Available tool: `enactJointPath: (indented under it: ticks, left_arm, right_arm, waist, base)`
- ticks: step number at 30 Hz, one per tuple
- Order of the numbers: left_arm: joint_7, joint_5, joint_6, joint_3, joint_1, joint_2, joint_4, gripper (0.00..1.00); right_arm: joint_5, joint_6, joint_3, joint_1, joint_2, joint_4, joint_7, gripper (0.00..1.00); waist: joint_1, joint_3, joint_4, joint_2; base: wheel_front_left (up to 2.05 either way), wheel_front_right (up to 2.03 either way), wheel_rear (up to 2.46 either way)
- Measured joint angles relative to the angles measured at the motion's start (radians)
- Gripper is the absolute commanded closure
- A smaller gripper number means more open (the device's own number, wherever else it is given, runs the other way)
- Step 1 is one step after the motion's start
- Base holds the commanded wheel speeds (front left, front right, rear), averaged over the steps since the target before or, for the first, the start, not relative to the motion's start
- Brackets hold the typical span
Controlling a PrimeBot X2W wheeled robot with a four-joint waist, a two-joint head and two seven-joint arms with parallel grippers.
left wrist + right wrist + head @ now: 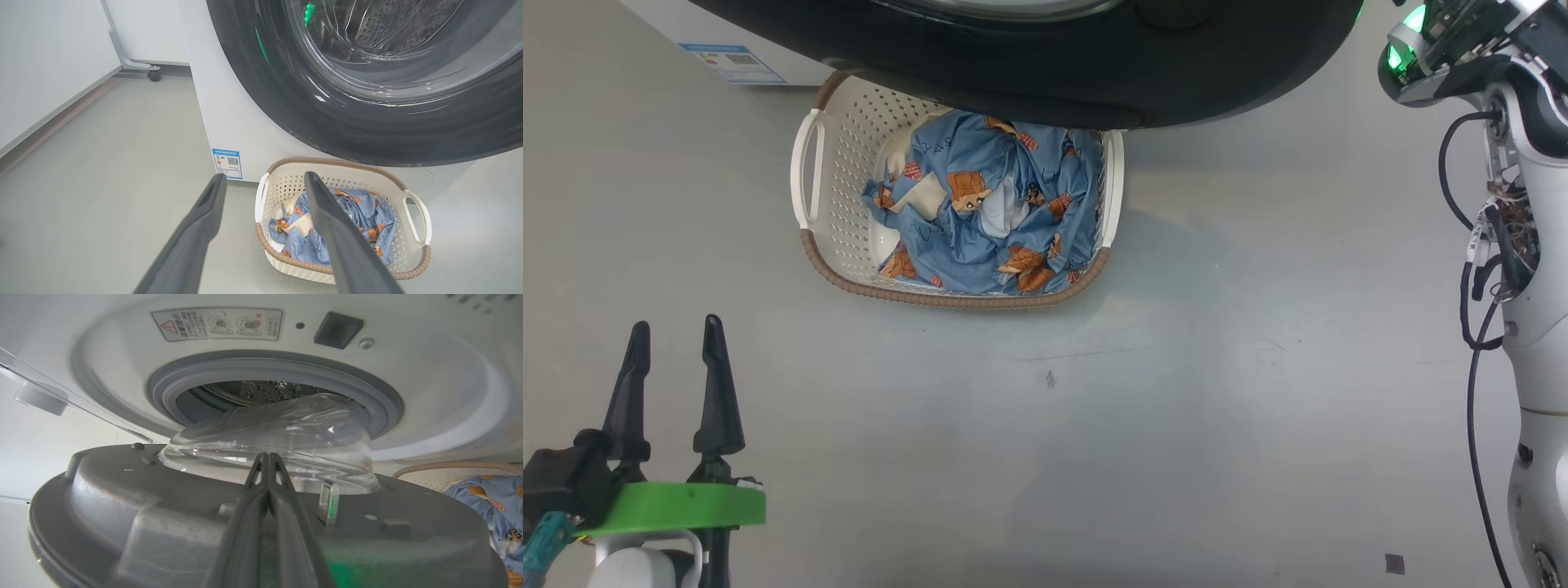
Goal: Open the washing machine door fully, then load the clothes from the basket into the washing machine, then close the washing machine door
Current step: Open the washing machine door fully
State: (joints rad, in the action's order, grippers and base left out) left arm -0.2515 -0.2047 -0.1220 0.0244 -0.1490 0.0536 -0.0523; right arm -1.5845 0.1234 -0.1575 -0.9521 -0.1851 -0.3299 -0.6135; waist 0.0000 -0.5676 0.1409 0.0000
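Where the head view looks down, we find the left gripper (676,325) at the lower left above the floor (1176,408), fingers pointing up the picture and spread wide, holding nothing. We note the basket (947,298) well ahead of it, the clothes (988,212) heaped inside, and the washing machine door (1045,73) overhanging its far rim. The right arm (1535,245) rises along the right edge.

From the left wrist view, we record the left gripper aimed down towards the basket and apart from it, jaws wide. The basket sits just before the washing machine (229,102), near its blue label (227,163).

From the right wrist view, we record the right gripper (267,461) with fingers pressed together, gripping nothing, stretched over the door's grey inner face towards the glass bowl (286,428). Whether they touch it we cannot tell. The door stands partly swung out from the gasket (278,371) and drum (253,390).
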Motion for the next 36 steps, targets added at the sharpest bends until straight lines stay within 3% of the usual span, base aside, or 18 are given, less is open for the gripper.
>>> enactJointPath:
  ticks: [20, 36]
  left_arm:
    - [0.0, -0.005, 0.0, -0.018, -0.001, -0.01, -0.029, 0.0]
    - [0.0, -0.016, 0.0, -0.03, 0.001, -0.017, -0.058, 0.0]
  right_arm:
    - [0.001, 0.0, -0.108, 0.148, 0.053, 0.006, -0.062, 1.0]
    - [0.001, 0.0, -0.177, 0.26, 0.077, 0.005, -0.096, 1.0]
  waist:
    - [0.0, 0.098, -0.038, 0.0]
    - [0.0, 0.192, -0.013, 0.0]
  base:
    - [0.0, 0.0, 0.0]
    - [0.0, 0.0, 0.0]
